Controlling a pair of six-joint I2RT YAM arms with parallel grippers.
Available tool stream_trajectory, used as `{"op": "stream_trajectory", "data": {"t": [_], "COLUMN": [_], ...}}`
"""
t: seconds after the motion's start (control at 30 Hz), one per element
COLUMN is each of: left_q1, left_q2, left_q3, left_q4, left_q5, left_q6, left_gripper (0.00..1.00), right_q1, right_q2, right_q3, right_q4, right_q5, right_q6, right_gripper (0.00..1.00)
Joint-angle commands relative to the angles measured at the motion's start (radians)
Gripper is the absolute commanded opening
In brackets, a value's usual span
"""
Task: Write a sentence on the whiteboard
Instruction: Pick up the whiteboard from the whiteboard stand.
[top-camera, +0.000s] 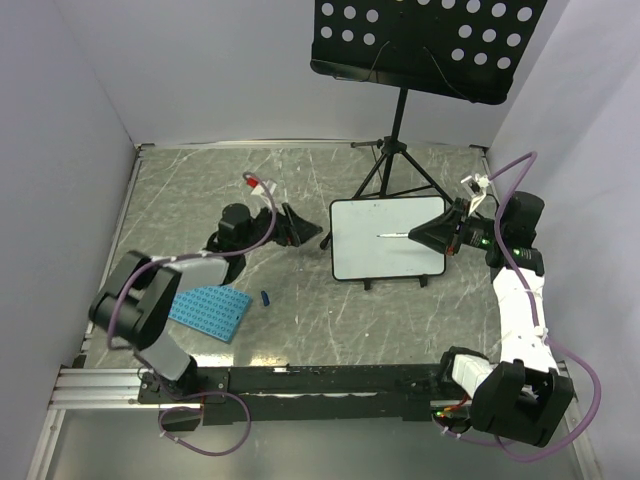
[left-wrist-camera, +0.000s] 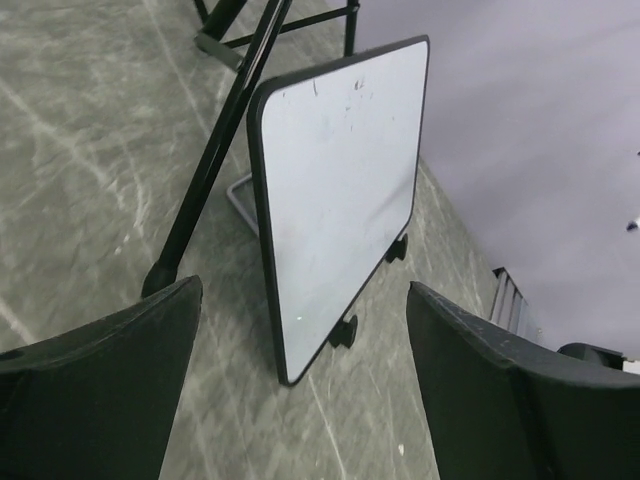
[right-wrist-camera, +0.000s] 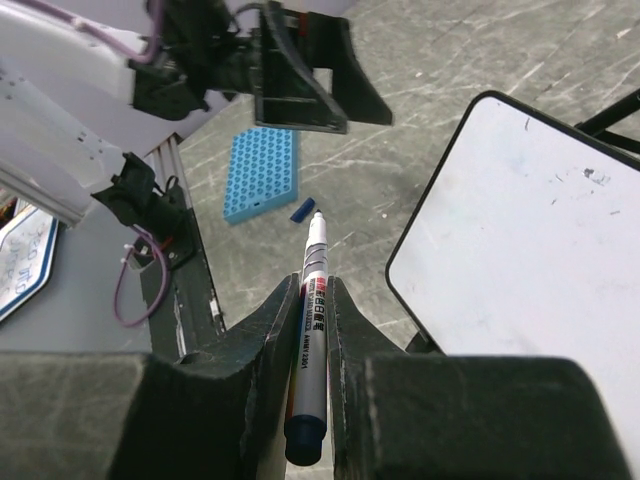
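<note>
Right gripper (right-wrist-camera: 312, 288) pinches a marker (right-wrist-camera: 310, 335); whether its tip touches the whiteboard (top-camera: 370, 255), upright mid-table with only faint marks, is unclear. Beyond: unidentifiable blue bit (right-wrist-camera: 301, 209), blue plate (right-wrist-camera: 262, 172). Left gripper (top-camera: 295, 226) gapes empty beside the board; stand (top-camera: 385, 180) behind.

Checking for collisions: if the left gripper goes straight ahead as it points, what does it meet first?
Likely the whiteboard, its near edge centred ahead of the open left gripper; the stand leg lies close beside.
</note>
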Motion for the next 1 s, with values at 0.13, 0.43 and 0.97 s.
{"op": "stream_trajectory", "data": {"t": [0.13,0.43,0.97], "left_q1": [0.000,0.000,-0.064], "left_q2": [0.256,0.398,0.498], "left_q3": [0.184,0.293,0.392], "left_q4": [0.216,0.270,0.248], "left_q5": [0.178,0.231,0.252], "left_q6": [-0.069,-0.123,-0.126], "left_gripper": [0.81,0.67,0.48], "right_q1": [-0.007,-0.009,-0.015], "right_q2": [-0.015,-0.001,0.005], "right_q3": [-0.004,-0.001,0.005], "right_q4": [0.063,0.052,0.035], "right_q5": [-0.042,-0.043,-0.045], "right_q6": [0.012,0.003,-0.010], "right_gripper": [0.00,0.00,0.00]}}
